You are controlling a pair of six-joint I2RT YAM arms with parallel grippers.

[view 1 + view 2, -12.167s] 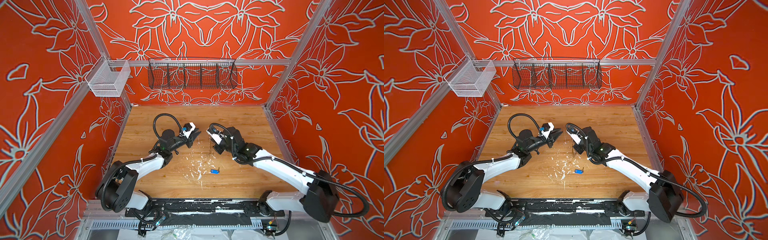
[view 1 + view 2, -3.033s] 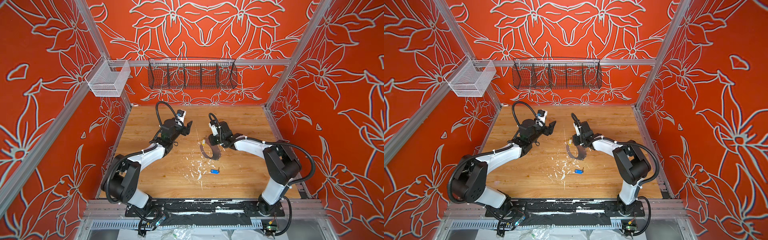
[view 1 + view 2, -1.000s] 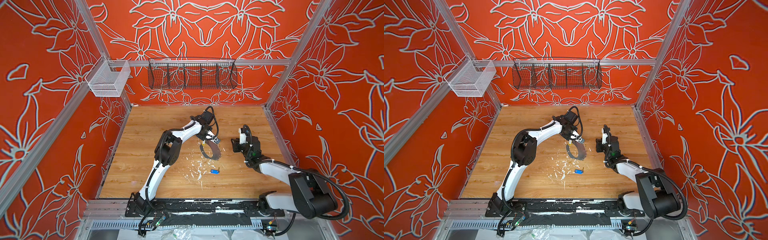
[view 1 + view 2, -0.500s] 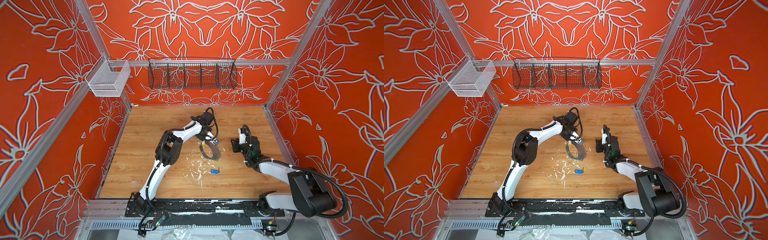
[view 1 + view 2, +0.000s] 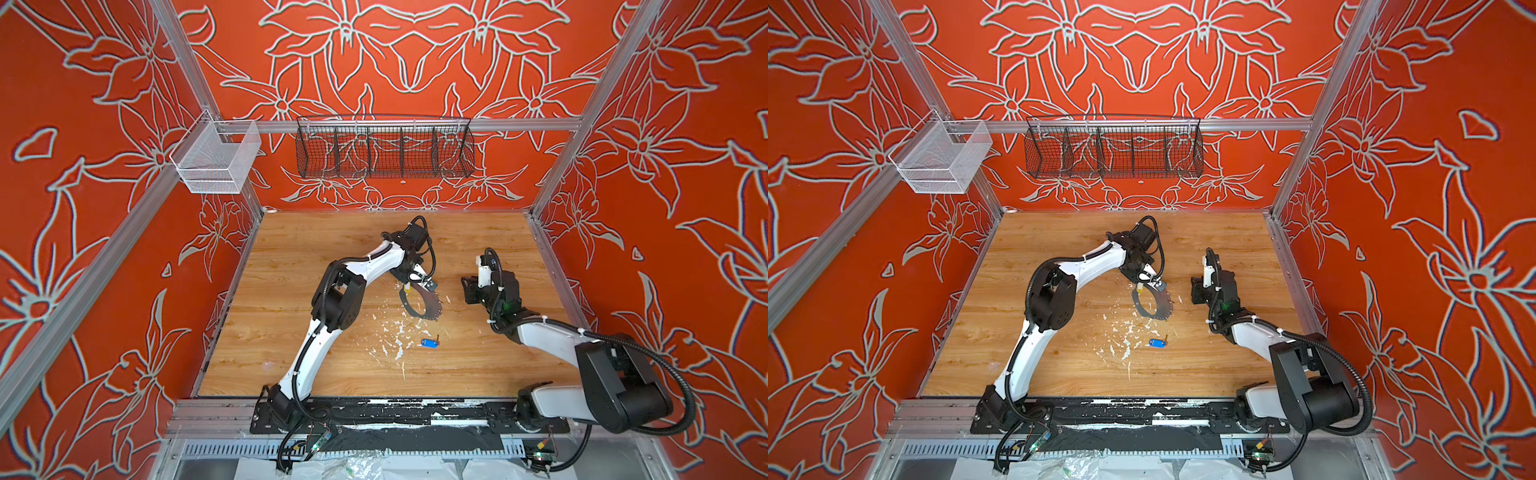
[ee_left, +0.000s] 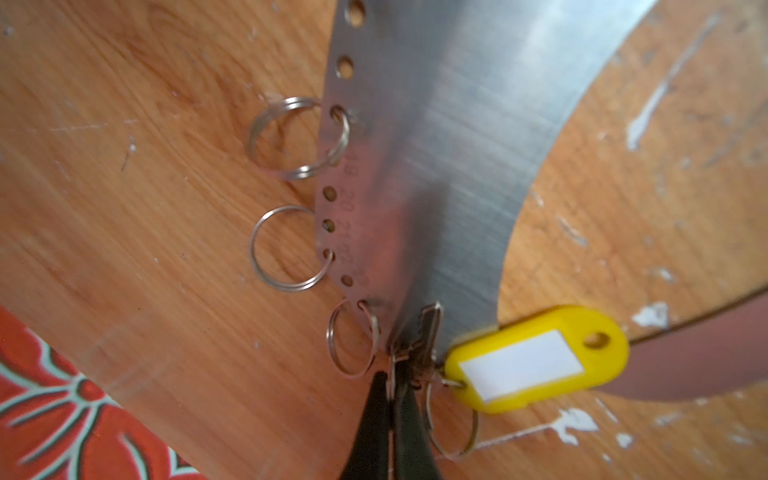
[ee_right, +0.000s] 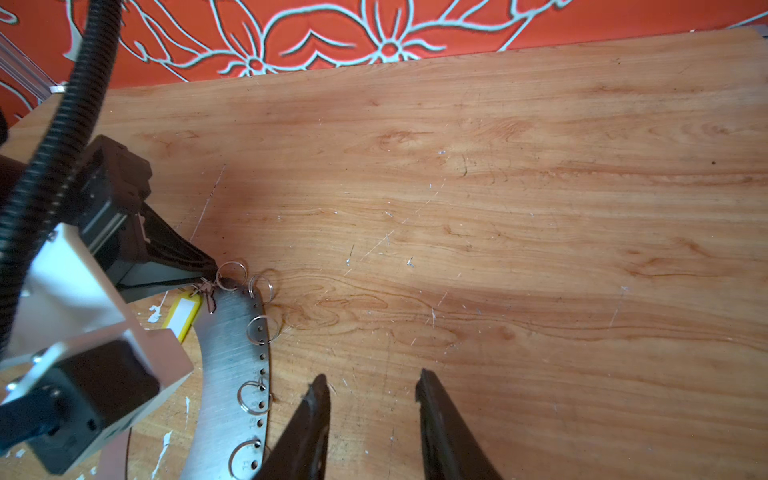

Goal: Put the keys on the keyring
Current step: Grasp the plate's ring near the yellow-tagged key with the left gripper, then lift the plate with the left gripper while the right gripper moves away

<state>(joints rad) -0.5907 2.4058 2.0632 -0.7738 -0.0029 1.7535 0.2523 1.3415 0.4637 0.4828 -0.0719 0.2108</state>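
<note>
Closed since a moment ago, left hand (image 6: 390, 380) pinched on the yellow-tagged key (image 6: 428, 328) at the keyring (image 6: 449, 166) rim just ahead of it, right hand (image 7: 372, 374) held part open and empty near the keyring, blue-tagged key (image 5: 428, 343) lying on the bench (image 7: 498, 208), apart from both hands

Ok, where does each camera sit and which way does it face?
Top views: high over the front, facing down toward the back wall; left arm, right arm, keyring, blue key.
Left wrist: on the left arm, facing along the left jaws, shut on the yellow key, at the keyring; only jaw tips show.
Right wrist: on the right arm, facing past the open right jaws across the table; the left arm's end shows too.
Shared: both wrist views show keyring, yellow key, left jaws.
</note>
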